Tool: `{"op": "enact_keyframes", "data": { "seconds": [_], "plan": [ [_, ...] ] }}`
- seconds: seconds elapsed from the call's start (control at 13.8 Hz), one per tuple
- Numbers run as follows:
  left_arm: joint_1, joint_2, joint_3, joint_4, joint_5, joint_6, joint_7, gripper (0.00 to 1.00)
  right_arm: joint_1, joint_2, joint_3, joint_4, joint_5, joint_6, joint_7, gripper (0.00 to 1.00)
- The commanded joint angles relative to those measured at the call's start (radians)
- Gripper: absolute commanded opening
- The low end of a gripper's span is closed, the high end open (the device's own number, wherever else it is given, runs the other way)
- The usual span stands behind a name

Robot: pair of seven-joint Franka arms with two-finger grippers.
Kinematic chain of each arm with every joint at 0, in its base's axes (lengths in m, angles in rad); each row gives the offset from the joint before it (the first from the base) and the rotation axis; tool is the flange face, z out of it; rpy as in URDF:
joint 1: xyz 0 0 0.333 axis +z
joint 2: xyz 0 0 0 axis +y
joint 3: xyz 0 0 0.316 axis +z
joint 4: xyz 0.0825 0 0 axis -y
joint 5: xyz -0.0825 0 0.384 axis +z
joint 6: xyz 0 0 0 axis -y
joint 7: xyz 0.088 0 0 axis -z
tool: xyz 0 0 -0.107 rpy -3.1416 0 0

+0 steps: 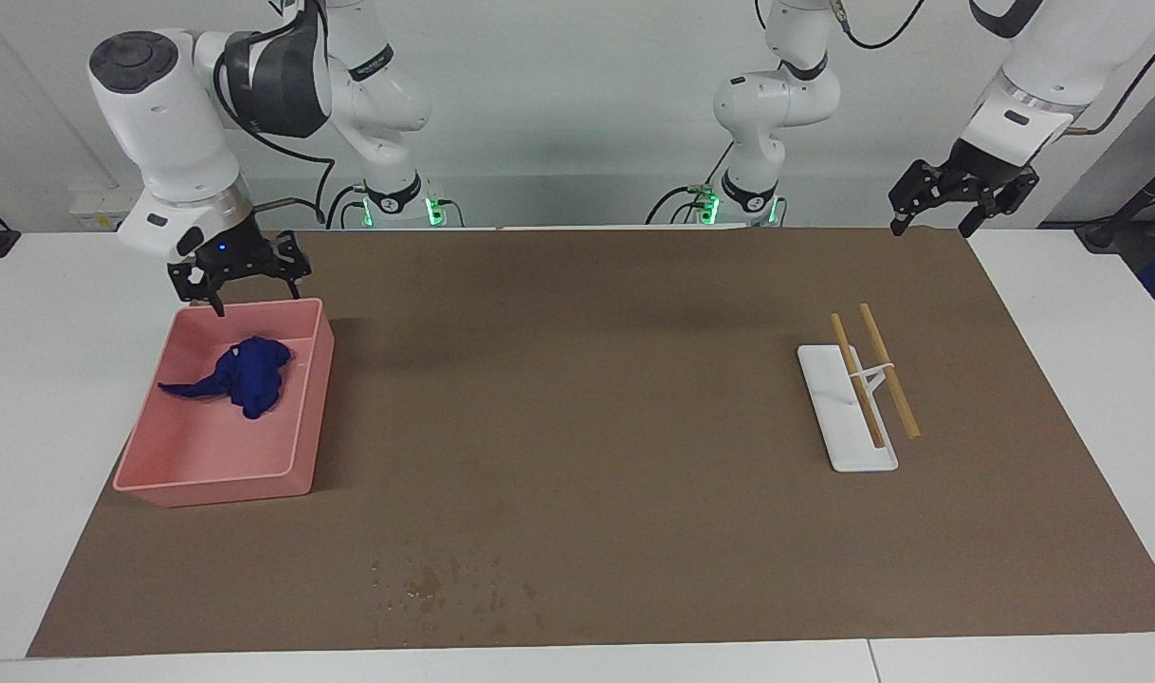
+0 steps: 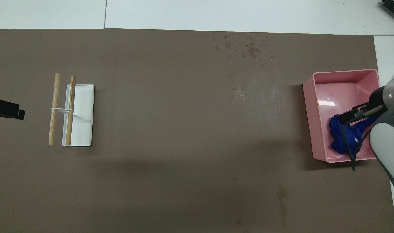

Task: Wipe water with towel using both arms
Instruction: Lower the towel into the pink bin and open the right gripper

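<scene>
A white table (image 1: pixel 27 398) carries a brown mat (image 1: pixel 577 379) that covers most of its top. On the mat, at the right arm's end, sits a pink tray (image 1: pixel 307 408). At the left arm's end lies a white stand (image 1: pixel 829 417) with two wooden sticks (image 1: pixel 889 372) across it. Farther from the robots than the tray, close to the mat's edge, is a patch of small dark wet spots, the water (image 1: pixel 435 581), with a paler smear (image 2: pixel 258 90) between it and the tray.
</scene>
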Motion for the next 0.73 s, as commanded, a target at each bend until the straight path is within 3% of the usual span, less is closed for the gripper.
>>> {"op": "enact_keyframes", "data": {
  "seconds": [0.0, 0.15, 0.65],
  "plan": [
    [0.012, -0.027, -0.008, -0.032, -0.003, 0.007, 0.005, 1.00, 0.014, 0.006, 0.002, 0.023, 0.026, -0.012, 0.041, 1.00],
    [0.012, -0.027, -0.008, -0.032, -0.003, 0.007, 0.005, 1.00, 0.030, 0.006, 0.004, 0.041, 0.094, -0.023, 0.074, 1.00],
    [0.012, -0.027, -0.008, -0.032, -0.003, 0.007, 0.005, 1.00, 0.110, 0.011, -0.012, 0.049, 0.106, -0.023, 0.165, 1.00]
  ]
}}
